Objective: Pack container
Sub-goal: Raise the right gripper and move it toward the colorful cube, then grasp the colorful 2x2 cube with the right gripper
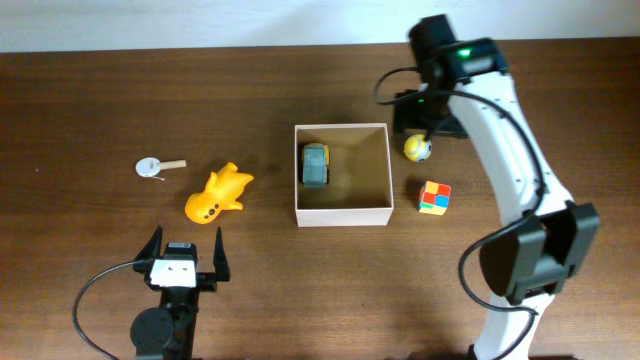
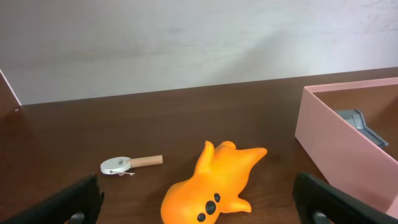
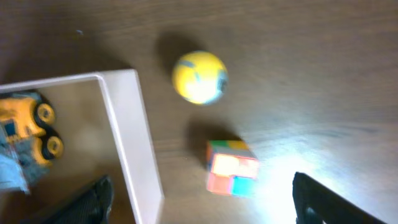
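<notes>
The container (image 1: 344,214) is a square white-walled box with a tan inside, at mid table. A grey and yellow toy truck (image 1: 315,164) lies in its left half. My left gripper (image 1: 186,256) is open and empty near the front edge, with an orange toy animal (image 1: 218,194) just beyond it. In the left wrist view the open gripper (image 2: 199,211) frames the orange toy (image 2: 214,183), and the container (image 2: 336,143) is at right. My right gripper (image 3: 205,208) is open and empty above the table, with a yellow ball (image 3: 199,76) and a colour cube (image 3: 231,167) below it, beside the container wall (image 3: 132,137).
A white disc with a short wooden handle (image 1: 155,166) lies at the left and also shows in the left wrist view (image 2: 117,165). The ball (image 1: 418,148) and cube (image 1: 434,196) sit right of the container. A pale wall runs along the back edge.
</notes>
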`<move>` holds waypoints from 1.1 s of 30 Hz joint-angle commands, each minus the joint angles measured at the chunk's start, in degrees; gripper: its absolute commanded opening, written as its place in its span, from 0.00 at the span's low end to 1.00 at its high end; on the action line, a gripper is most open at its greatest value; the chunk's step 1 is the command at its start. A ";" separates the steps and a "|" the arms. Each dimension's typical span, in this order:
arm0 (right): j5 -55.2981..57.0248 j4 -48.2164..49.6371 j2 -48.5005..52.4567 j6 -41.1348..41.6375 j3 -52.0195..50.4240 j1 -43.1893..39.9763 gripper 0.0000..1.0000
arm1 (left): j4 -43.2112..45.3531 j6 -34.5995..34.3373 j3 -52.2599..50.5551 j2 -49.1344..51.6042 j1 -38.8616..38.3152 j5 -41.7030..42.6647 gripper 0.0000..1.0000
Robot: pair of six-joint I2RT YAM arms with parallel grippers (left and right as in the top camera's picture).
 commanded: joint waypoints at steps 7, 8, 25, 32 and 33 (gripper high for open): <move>4.63 -10.93 -9.90 -1.90 1.36 -1.97 0.92 | -0.13 -0.11 -0.33 -0.35 0.37 -0.20 0.99; 5.46 -10.99 -9.90 -1.86 0.61 -1.99 0.92 | -0.13 -0.11 -0.33 -0.35 0.37 -0.20 0.99; -3.15 11.67 -9.90 -3.43 -30.05 -7.19 0.93 | -0.13 -0.11 -0.33 -0.35 0.37 -0.20 0.99; -7.17 20.87 -9.88 -4.92 -40.19 -7.19 0.97 | -0.13 -0.11 -0.33 -0.35 0.37 -0.20 0.99; -7.17 21.94 -9.88 -4.92 -41.46 -7.19 0.97 | -0.13 -0.11 -0.33 -0.35 0.37 -0.20 0.99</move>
